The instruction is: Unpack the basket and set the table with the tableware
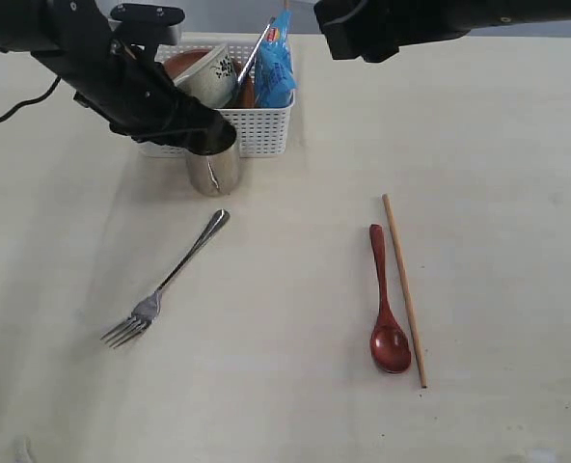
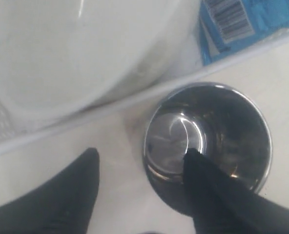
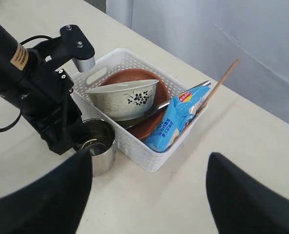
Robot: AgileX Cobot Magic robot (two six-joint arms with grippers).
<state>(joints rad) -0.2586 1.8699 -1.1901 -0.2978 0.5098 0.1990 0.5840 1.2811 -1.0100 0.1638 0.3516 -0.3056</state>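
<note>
wooden chopstick (image 1: 403, 289) and dark red spoon (image 1: 383, 307) lie side by side at 4 o'clock on the counter (image 1: 285, 415), nearest the exterior camera, with the steel fork (image 1: 175, 275) at 8 o'clock. steel cup (image 1: 213, 172) stands upright at 11 o'clock, just on the 6 o'clock side of the white basket (image 1: 261, 130). left pincer (image 2: 140, 157) hangs over it spread apart, one finger inside the rim, one outside, gripping nothing. right pincer (image 3: 149, 158) hovers wide open and empty near 1 o'clock. i judge four pieces set out; left in the basket are the cream bowl (image 3: 122, 100), the reddish-brown plate (image 3: 134, 78) under it, a second chopstick (image 3: 222, 78) and what looks like the knife (image 1: 251, 60), beside the blue chip bag (image 3: 176, 117), which is not tableware
</note>
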